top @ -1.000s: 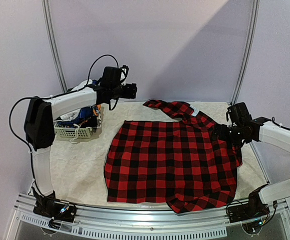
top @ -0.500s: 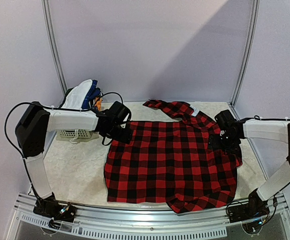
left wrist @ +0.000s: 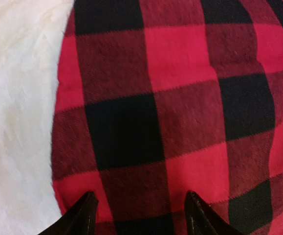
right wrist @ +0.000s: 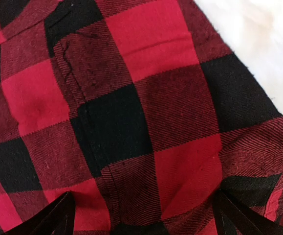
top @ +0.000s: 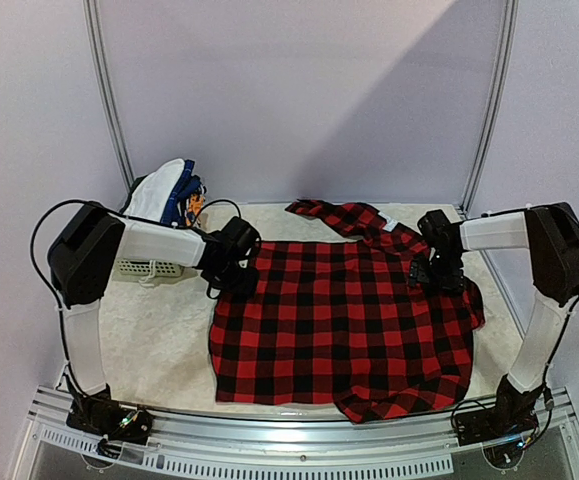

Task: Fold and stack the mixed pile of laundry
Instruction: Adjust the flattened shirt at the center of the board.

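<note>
The red-and-black plaid flannel shirt (top: 339,320) lies spread on the white padded tabletop (top: 149,330), directly beneath both end effectors. The left end effector (left wrist: 139,215) is open at the shirt's edge, and the right end effector (right wrist: 143,218) is wide open beside a seam. A shallow pinch could catch only one layer and drag the shirt askew.

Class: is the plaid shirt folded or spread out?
Spread out. The plaid shirt lies flat and wide across the table, not doubled over.
</note>
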